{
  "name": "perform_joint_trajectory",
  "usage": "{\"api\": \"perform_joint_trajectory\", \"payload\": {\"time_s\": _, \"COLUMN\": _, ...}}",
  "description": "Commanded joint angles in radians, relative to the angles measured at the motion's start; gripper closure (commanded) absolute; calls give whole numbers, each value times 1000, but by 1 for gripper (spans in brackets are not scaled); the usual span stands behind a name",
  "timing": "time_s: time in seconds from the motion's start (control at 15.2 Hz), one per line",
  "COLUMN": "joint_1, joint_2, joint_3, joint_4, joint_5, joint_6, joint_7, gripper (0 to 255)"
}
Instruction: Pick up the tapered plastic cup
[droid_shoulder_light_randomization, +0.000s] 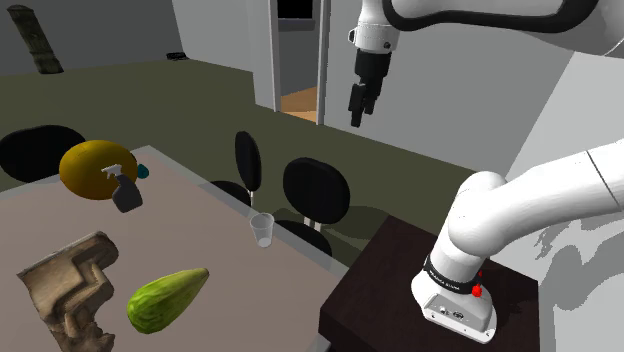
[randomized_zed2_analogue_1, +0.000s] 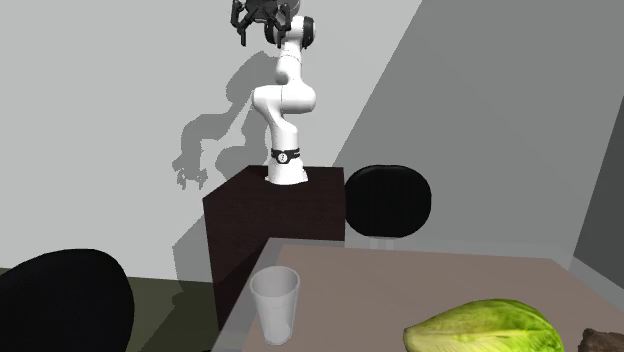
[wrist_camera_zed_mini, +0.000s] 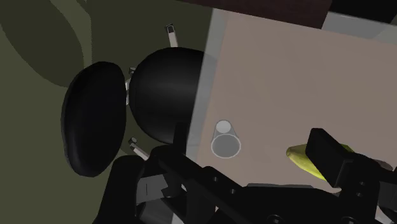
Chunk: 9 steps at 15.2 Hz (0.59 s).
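walls: grey walls (randomized_zed2_analogue_1: 500, 100) enclosing room | floor: olive floor (droid_shoulder_light_randomization: 150, 90) spreading | furniture: black chairs (droid_shoulder_light_randomization: 315, 190) standing beside beige table (droid_shoulder_light_randomization: 200, 230) | doorway (droid_shoulder_light_randomization: 300, 60) opening behind

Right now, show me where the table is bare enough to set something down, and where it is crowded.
Widest bare patch: the table middle, bordered by the clear cup, the spray bottle and the green vegetable. A smaller one lies between spray bottle and brown block. Crowded: the far corner, spray bottle beside yellow round thing.
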<state>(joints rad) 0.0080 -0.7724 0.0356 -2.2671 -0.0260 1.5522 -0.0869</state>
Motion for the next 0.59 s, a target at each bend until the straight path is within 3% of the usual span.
{"api": "perform_joint_trajectory", "payload": {"time_s": 0.0, "joint_1": 0, "joint_2": 0, "joint_3": 0, "joint_4": 0, "joint_5": 0, "joint_6": 0, "joint_7": 0, "gripper": 0}}
{"api": "perform_joint_trajectory", "payload": {"time_s": 0.53, "joint_1": 10, "joint_2": 164, "joint_3": 57, "joint_4": -102, "joint_5": 11, "joint_6": 255, "joint_7": 63, "gripper": 0}}
